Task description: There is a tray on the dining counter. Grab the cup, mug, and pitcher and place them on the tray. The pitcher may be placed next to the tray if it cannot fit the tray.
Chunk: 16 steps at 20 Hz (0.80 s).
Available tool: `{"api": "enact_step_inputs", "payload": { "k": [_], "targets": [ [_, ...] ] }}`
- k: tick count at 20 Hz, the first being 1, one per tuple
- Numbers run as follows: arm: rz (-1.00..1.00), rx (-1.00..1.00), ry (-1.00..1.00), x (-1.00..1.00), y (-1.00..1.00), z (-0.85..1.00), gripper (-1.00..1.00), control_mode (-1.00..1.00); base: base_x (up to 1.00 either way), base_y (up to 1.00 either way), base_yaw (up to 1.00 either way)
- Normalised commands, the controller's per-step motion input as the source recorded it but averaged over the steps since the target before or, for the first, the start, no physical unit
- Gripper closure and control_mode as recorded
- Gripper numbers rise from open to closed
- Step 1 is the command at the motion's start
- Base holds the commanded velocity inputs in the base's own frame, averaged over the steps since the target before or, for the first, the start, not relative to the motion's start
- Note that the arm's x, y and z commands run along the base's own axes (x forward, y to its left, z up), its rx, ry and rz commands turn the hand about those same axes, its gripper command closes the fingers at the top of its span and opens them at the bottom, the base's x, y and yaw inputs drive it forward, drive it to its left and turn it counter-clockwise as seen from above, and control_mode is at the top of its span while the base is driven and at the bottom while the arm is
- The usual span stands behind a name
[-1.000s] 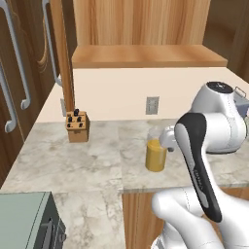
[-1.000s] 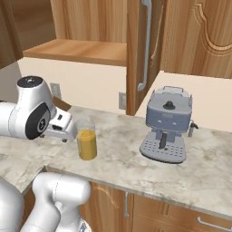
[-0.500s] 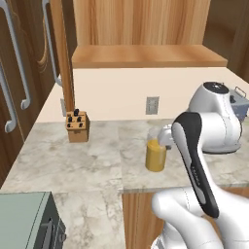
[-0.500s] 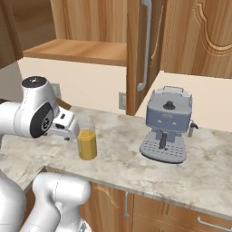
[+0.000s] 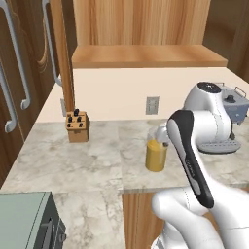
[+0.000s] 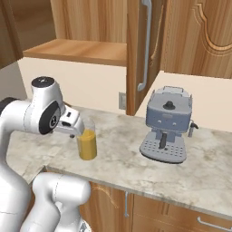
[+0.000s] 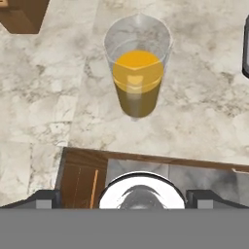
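On the marble-look wall counter (image 5: pixel 73 160), the tall clear glass pitcher (image 5: pixel 156 151) stands upright, long axis vertical, orange liquid filling roughly its lower two-thirds. Small pour spout on the rim points toward the back wall in the hand view, away from the counter's front edge. Pitcher sits near the front edge, on the stretch between the wooden knife block (image 5: pixel 77 126) at the back left and the grey espresso machine (image 6: pixel 166 124) to the right, well apart from both.

Two-finger gripper (image 7: pixel 124 198) hovers over the counter's front edge, just short of the pitcher, not touching it. Fingertips (image 7: pixel 44 198) sit spread to their widest at the frame's bottom corners, nothing between them. In the right base view the white hand is just beside the pitcher's upper part on its left.

Surface: beige-grey veined stone, wood cabinet fronts below. Room: cream back wall with a white outlet plate (image 5: pixel 152 105), wooden shelf (image 5: pixel 146 54) above, tall wood cabinet doors with long metal handles (image 6: pixel 146 43). Grey-green appliance corner (image 5: pixel 26 221) at lower left of the left base view.
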Motion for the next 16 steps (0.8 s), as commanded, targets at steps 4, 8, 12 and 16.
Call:
{"api": "enact_step_inputs", "payload": {
  "k": [4, 8, 12, 16],
  "targets": [
    [0.0, 0.0, 0.0, 0.36, 0.0, -0.13, -1.0, -1.0, 0.0, 0.0, 0.0],
    [0.0, 0.0, 0.0, 0.27, 0.0, -0.05, -1.0, -1.0, 0.0, 0.0, 0.0],
    [0.0, 0.0, 0.0, 0.16, -0.05, -0.02, -1.0, -1.0, 0.0, 0.0, 0.0],
    [-0.03, 0.0, 0.0, 0.12, -0.04, -0.06, -1.0, -1.0, 0.0, 0.0, 0.0]
  ]
}}
